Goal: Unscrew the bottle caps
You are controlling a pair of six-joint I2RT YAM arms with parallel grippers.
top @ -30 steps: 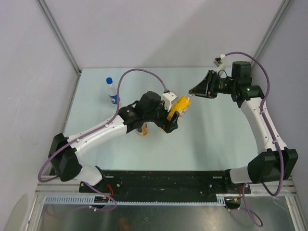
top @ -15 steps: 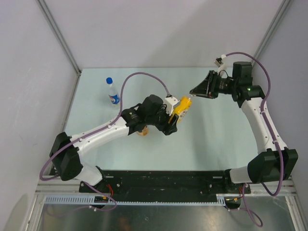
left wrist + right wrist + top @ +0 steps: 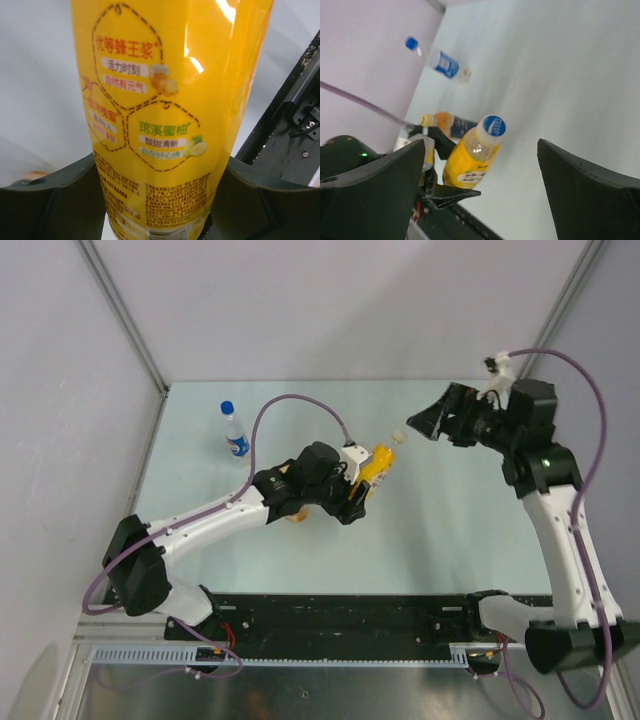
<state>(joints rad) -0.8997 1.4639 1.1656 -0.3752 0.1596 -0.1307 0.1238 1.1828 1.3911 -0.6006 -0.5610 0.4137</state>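
Observation:
My left gripper (image 3: 362,485) is shut on the tall yellow juice bottle (image 3: 376,464), which tilts toward the right arm. In the left wrist view the yellow bottle (image 3: 165,100) fills the frame between the dark fingers (image 3: 45,200). Its cap (image 3: 397,438) sits on the neck, white with a blue top (image 3: 493,126). My right gripper (image 3: 420,420) stands open a short way right of the cap, nothing between its fingers (image 3: 580,190). The clear water bottle (image 3: 234,432) with a blue cap (image 3: 411,43) stands at the back left. The dark-labelled orange bottle (image 3: 451,123) with a yellow cap (image 3: 425,120) is partly hidden under the left arm.
The pale table (image 3: 450,530) is enclosed by grey walls (image 3: 80,360) on the left, back and right. A black base rail (image 3: 340,615) runs along the near edge. The left arm's purple cable (image 3: 300,400) arcs over the middle.
The right gripper was shut at the yellow bottle's cap; it has opened and drawn back to the right. The left gripper keeps the bottle, shifted only slightly.

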